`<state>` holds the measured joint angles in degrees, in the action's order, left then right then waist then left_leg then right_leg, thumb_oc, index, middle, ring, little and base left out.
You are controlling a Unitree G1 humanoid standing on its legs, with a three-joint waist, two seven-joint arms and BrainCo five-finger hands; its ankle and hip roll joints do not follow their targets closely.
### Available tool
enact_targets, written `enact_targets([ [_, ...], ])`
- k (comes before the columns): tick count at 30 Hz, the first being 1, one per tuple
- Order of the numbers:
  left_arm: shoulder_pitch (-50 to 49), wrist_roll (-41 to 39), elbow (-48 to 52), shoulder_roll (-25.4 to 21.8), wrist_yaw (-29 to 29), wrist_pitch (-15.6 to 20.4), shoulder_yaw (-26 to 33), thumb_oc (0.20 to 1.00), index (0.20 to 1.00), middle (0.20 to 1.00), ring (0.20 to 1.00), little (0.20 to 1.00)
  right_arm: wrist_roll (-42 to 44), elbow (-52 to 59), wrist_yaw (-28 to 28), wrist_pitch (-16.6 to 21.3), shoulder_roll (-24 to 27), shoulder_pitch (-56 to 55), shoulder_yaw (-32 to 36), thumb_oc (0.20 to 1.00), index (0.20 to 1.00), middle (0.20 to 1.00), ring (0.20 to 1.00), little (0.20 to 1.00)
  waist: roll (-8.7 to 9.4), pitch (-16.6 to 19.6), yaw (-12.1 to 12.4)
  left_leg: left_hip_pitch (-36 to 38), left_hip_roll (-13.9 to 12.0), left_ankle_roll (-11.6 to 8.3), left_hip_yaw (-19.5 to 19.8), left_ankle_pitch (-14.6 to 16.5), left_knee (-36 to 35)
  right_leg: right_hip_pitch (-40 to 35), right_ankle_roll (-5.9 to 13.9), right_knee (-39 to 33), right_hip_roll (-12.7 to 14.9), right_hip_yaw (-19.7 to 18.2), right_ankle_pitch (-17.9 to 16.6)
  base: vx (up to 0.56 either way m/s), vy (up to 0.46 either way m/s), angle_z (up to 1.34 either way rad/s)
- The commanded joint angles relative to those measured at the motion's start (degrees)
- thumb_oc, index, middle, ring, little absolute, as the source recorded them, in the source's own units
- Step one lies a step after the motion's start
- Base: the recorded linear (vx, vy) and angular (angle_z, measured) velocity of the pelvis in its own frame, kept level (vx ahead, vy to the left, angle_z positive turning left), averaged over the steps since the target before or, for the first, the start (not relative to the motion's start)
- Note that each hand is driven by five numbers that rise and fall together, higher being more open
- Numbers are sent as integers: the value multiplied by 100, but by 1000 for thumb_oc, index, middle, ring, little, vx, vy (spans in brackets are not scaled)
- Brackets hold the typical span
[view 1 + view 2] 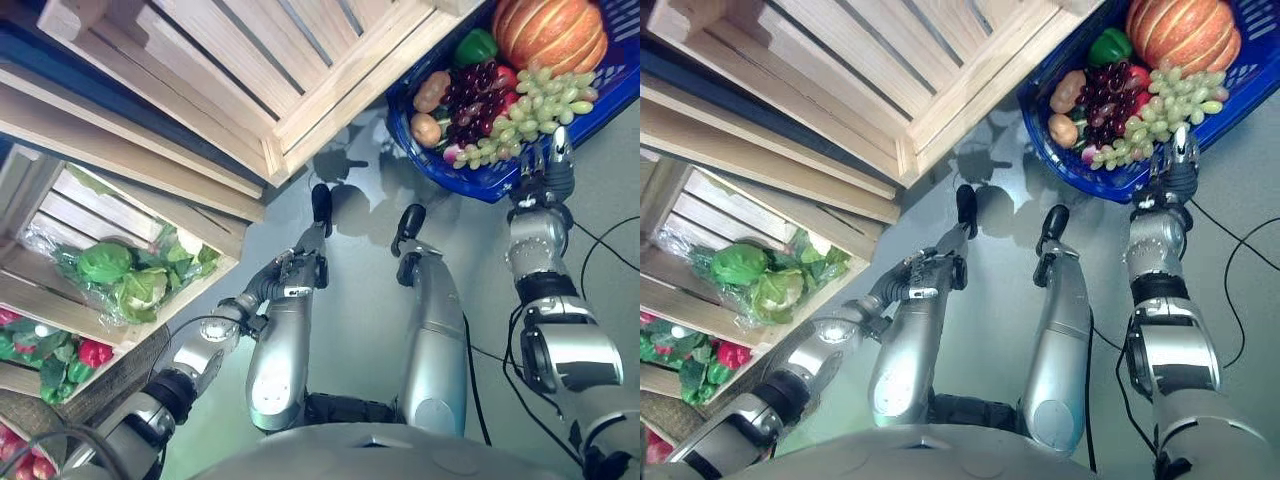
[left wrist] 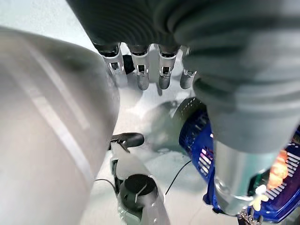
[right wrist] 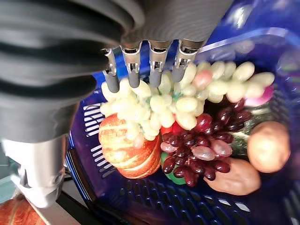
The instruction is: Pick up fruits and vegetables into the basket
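right robot hand [image 3: 145,61] over green grapes [image 3: 164,101] in basket [image 3: 140,197], fingers straight, empty | left robot hand [image 2: 140,70] relaxed, empty, farther

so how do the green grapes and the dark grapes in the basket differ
The green grapes are pale yellow-green; the dark grapes are deep purple-red. The green grapes lie toward the rim nearest the right hand, the dark grapes further in, beside the brown fruits. Both are bunches lying touching in the blue basket.
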<state>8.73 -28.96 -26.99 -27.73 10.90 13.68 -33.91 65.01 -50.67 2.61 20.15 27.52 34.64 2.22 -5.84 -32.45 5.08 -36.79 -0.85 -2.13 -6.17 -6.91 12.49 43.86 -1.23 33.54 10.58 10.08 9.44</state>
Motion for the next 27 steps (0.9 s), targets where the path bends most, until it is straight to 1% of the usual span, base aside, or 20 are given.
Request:
enact_targets([
  [1, -664, -229, 106, 254, 289, 3, -133, 1000, 1000, 1000, 1000, 1000, -232, 447, -347, 456, 291, -650, -51, 1000, 1000, 1000, 1000, 1000, -561, 265, -303, 548, 280, 164, 46, 686, -56, -553, 224, -584, -467, 287, -221, -24, 91, -1],
  [4, -722, -290, 53, 207, 418, -23, 18, 1000, 1000, 1000, 1000, 1000, -275, 588, -542, 609, 49, -1061, -125, 1000, 1000, 1000, 1000, 1000, -468, 265, -383, 925, 281, 175, 44, 744, -115, -967, 272, -732, -458, 281, -236, -32, 97, -2],
  [7, -836, -463, -82, 218, 635, -84, 269, 1000, 1000, 1000, 1000, 1000, -395, 783, -777, 744, -262, -1614, -267, 1000, 1000, 1000, 1000, 1000, -286, 265, -471, 1539, 282, 192, 57, 774, -295, -1653, 349, -1067, -454, 298, -327, -45, 102, -2],
  [9, -915, -416, -149, 223, 660, -13, 408, 1000, 1000, 1000, 1000, 1000, -450, 802, -1015, 760, -395, -1834, -326, 1000, 1000, 1000, 1000, 1000, -180, 265, -488, 1850, 250, 189, 56, 772, -419, -2039, 385, -1279, -447, 347, -377, -30, 66, -4],
  [10, -967, -375, -218, 262, 661, -77, 518, 1000, 1000, 1000, 1000, 1000, -617, 839, -1104, 826, -522, -2010, -395, 1000, 1000, 1000, 1000, 1000, -90, 265, -507, 2104, 228, 183, 72, 767, -504, -2345, 410, -1426, -459, 341, -414, -2, 49, -2],
  [12, -1075, -340, -377, 344, 704, -77, 705, 1000, 1000, 1000, 1000, 1000, -1050, 953, -1191, 902, -679, -2290, -514, 1000, 1000, 1000, 1000, 1000, 47, 279, -541, 2533, 171, 167, 89, 745, -683, -2834, 438, -1674, -492, 353, -468, 14, 49, 0],
  [13, -1101, -341, -411, 366, 714, -79, 732, 1000, 1000, 1000, 1000, 1000, -1125, 972, -1214, 906, -697, -2342, -528, 1000, 1000, 1000, 1000, 1000, 69, 315, -545, 2600, 160, 163, 92, 740, -726, -2910, 445, -1732, -501, 351, -480, 78, 65, -7],
  [14, -1203, -318, -571, 465, 799, -111, 861, 1000, 1000, 1000, 1000, 1000, -1114, 1085, -1451, 758, -767, -2573, -574, 1000, 1000, 1000, 1000, 1000, 164, 563, -544, 2869, 125, 147, 140, 703, -957, -3230, 467, -1992, -562, 332, -514, 80, 49, -13],
  [15, -1228, -291, -619, 495, 816, -80, 893, 1000, 1000, 1000, 1000, 1000, -1033, 1109, -1566, 696, -789, -2638, -572, 1000, 1000, 1000, 1000, 1000, 186, 646, -548, 2919, 114, 143, 152, 673, -1023, -3303, 473, -2094, -585, 326, -558, 134, 46, -18],
  [16, -1280, -207, -742, 566, 824, -55, 969, 1000, 1000, 1000, 1000, 1000, -920, 1119, -1861, 497, -848, -2799, -544, 1000, 1000, 1000, 1000, 1000, 267, 814, -558, 3154, 104, 135, 142, 676, -1194, -3569, 503, -2283, -624, 286, -560, 96, 22, -15],
  [17, -1293, -154, -832, 618, 842, -21, 1033, 1000, 1000, 1000, 1000, 1000, -918, 1108, -2045, 363, -883, -2895, -527, 1000, 1000, 1000, 1000, 1000, 311, 964, -556, 3246, 99, 135, 141, 650, -1305, -3686, 521, -2418, -648, 285, -608, 99, 21, -11],
  [18, -1306, -128, -871, 642, 842, 38, 1062, 1000, 1000, 1000, 1000, 1000, -941, 1105, -2138, 294, -900, -2943, -523, 1000, 1000, 1000, 1000, 1000, 332, 1019, -553, 3301, 100, 136, 141, 642, -1354, -3743, 531, -2467, -655, 288, -624, 72, 34, -14],
  [19, -1318, -98, -1018, 715, 791, 80, 1124, 1000, 1000, 1000, 1000, 1000, -1097, 1027, -2380, 113, -949, -3055, -548, 1000, 1000, 1000, 1000, 1000, 402, 1184, -540, 3461, 106, 143, 125, 639, -1453, -3901, 563, -2570, -664, 280, -661, 57, 29, -11],
  [20, -1322, -84, -1062, 739, 775, 83, 1147, 1000, 1000, 1000, 1000, 1000, -1172, 1011, -2444, 64, -966, -3082, -568, 1000, 1000, 1000, 1000, 1000, 419, 1225, -534, 3505, 109, 149, 120, 642, -1476, -3941, 571, -2592, -665, 279, -668, 91, 42, -11],
  [21, -1304, 90, -1283, 832, 694, 52, 1295, 1000, 1000, 1000, 1000, 1000, -1474, 851, -2618, -147, -1058, -3200, -675, 1000, 1000, 1000, 1000, 1000, 506, 1440, -479, 3675, 132, 179, 107, 665, -1551, -4099, 611, -2661, -656, 287, -693, 79, 26, -4],
  [22, -1287, 220, -1415, 877, 663, 49, 1371, 1000, 1000, 1000, 1000, 1000, -1638, 736, -2687, -333, -1122, -3256, -728, 1000, 1000, 1000, 1000, 1000, 553, 1556, -445, 3758, 137, 199, 94, 688, -1574, -4169, 630, -2673, -652, 290, -697, 82, 19, -5],
  [23, -1270, 292, -1537, 911, 653, 28, 1426, 1000, 1000, 1000, 1000, 1000, -1808, 658, -2744, -495, -1161, -3288, -788, 1000, 1000, 1000, 1000, 1000, 592, 1641, -412, 3826, 145, 219, 91, 715, -1581, -4235, 649, -2684, -645, 297, -704, 35, 3, -6],
  [25, -1233, 399, -1787, 982, 696, 10, 1556, 1000, 1000, 1000, 1000, 1000, -2394, 390, -2798, -610, -1221, -3329, -956, 1000, 1000, 1000, 1000, 1000, 641, 1769, -351, 3957, 166, 252, 131, 746, -1619, -4357, 676, -2722, -650, 285, -722, 11, 1, -2],
  [26, -1175, 488, -1913, 1010, 673, 1, 1603, 1000, 1000, 1000, 1000, 1000, -2634, 275, -2844, -739, -1249, -3322, -1052, 1000, 1000, 1000, 1000, 1000, 669, 1835, -319, 4008, 185, 270, 165, 761, -1638, -4426, 685, -2756, -657, 269, -730, 0, 0, 0],
  [27, -1118, 554, -2054, 1021, 683, 8, 1632, 1000, 1000, 1000, 1000, 1000, -2676, 147, -2858, -883, -1282, -3316, -1130, 1000, 1000, 1000, 1000, 1000, 688, 1875, -292, 4040, 203, 282, 203, 769, -1639, -4468, 692, -2760, -663, 265, -732, -42, -4, -1],
])
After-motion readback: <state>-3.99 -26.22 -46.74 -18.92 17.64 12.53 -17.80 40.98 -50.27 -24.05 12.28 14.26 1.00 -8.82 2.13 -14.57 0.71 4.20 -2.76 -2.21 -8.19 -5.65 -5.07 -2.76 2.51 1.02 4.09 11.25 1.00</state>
